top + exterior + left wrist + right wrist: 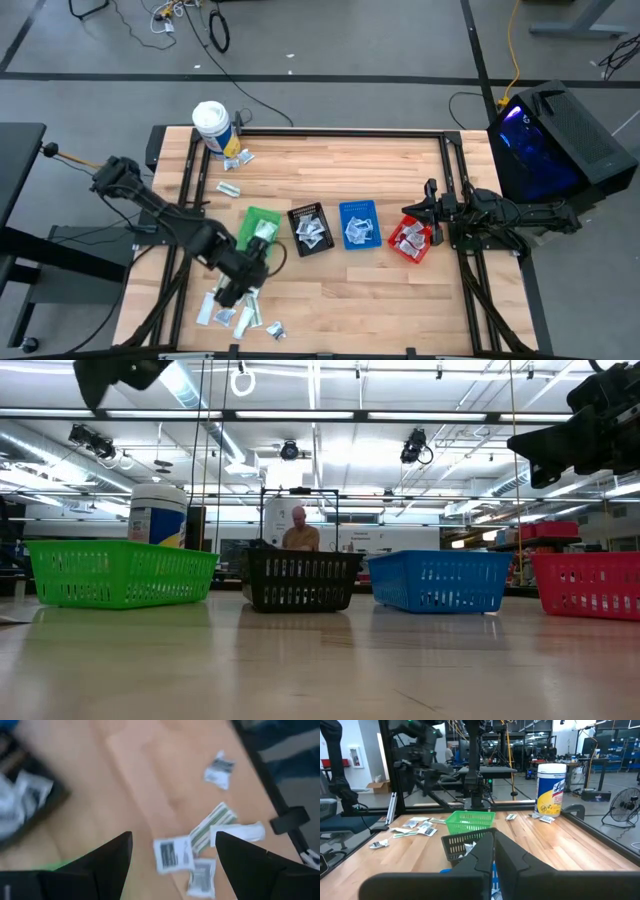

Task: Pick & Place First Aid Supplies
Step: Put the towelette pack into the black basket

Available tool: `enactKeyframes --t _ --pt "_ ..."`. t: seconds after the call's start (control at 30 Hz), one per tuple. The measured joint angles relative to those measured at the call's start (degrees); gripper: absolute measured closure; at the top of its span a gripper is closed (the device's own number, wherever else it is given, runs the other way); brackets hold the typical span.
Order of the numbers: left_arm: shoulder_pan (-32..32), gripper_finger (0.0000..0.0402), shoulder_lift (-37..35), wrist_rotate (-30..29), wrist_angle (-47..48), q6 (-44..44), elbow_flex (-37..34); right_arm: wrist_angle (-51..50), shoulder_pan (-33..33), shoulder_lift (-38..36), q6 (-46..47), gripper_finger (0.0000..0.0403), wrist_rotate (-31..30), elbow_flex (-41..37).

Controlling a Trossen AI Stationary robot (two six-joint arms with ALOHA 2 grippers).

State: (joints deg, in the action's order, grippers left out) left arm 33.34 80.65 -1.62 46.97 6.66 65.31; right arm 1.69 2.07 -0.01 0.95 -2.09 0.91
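Wooden bench (340,290): sachets (235,315) lower left.
Left tool (232,293): fingers apart, above sachets.
Right tool (428,205): fingers together, beside red bin (410,240).

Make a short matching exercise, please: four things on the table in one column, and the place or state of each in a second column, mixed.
1. left hand
2. right hand
3. white tub
4. red bin

A. shut, empty
B. last bin in the row, nearest the right arm
C. open above loose packets
D. at the far left corner of the table

Pairs: 1-C, 2-A, 3-D, 4-B
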Motion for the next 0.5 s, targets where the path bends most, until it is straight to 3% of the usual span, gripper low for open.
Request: enactKeyframes --t 0.23,0.5 --pt "4.83 0.0106 3.81 0.34 -5.66 -8.73 -0.02 0.0 0.0 0.0 0.02 0.038 0.0 0.02" --pt "8.94 0.0106 9.28 0.37 -11.0 -8.55 1.08 0.0 0.01 0.0 0.01 0.038 0.0 0.02"
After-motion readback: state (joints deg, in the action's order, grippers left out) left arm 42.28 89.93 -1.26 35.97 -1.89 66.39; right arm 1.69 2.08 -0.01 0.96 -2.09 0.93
